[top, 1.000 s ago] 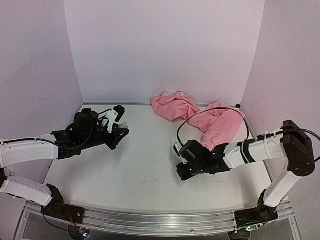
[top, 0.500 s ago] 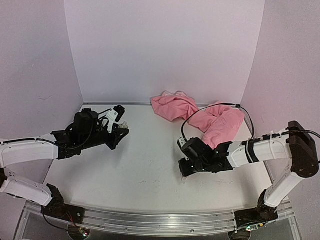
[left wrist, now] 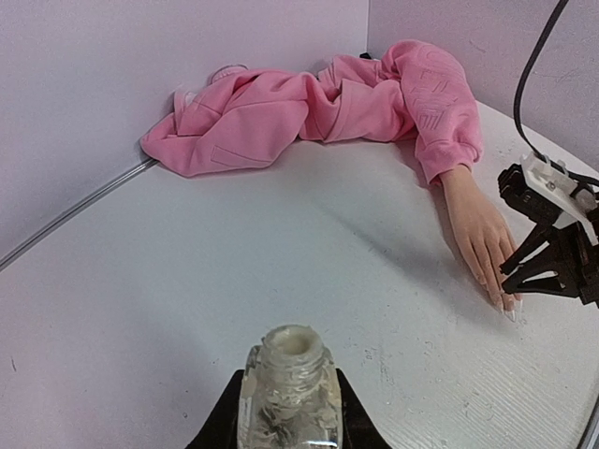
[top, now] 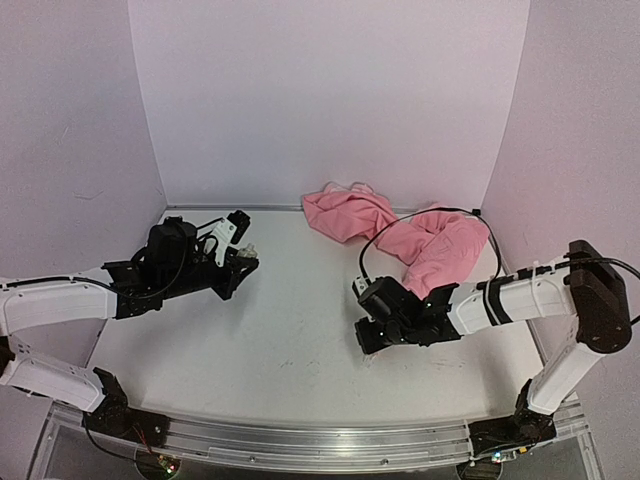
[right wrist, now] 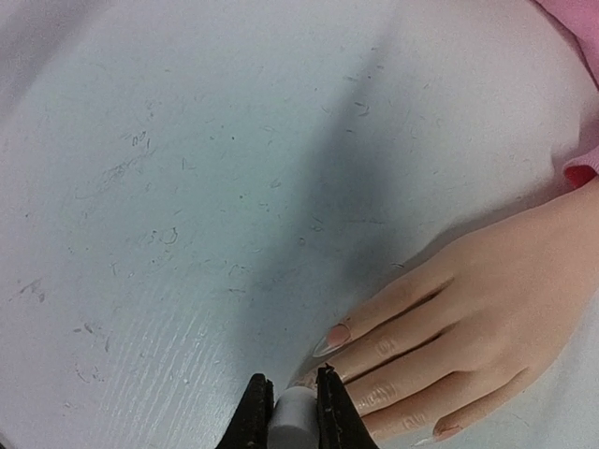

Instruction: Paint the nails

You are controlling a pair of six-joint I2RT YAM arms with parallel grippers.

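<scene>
A beige mannequin hand (right wrist: 477,318) lies flat on the table, in a pink hoodie sleeve (left wrist: 440,112). Its pale glossy nails (right wrist: 333,338) point toward my right gripper (right wrist: 294,412). That gripper is shut on a small grey-white cap (right wrist: 297,423), which sits right over the tip of the finger beside the index finger. Any brush under the cap is hidden. In the top view the right gripper (top: 368,340) is low over the table, covering the hand. At the left, my left gripper (left wrist: 288,426) is shut on a small clear bottle (left wrist: 290,383) with an uncapped neck.
The rest of the pink hoodie (top: 345,212) is bunched against the back wall. White walls close in the back and both sides. The right arm's black cable (top: 420,225) loops over the sleeve. The bare white table (top: 290,330) lies between the two grippers.
My right gripper has shifted slightly right and away from the near edge, staying low over the fingers. The left arm and the bottle have not moved.
</scene>
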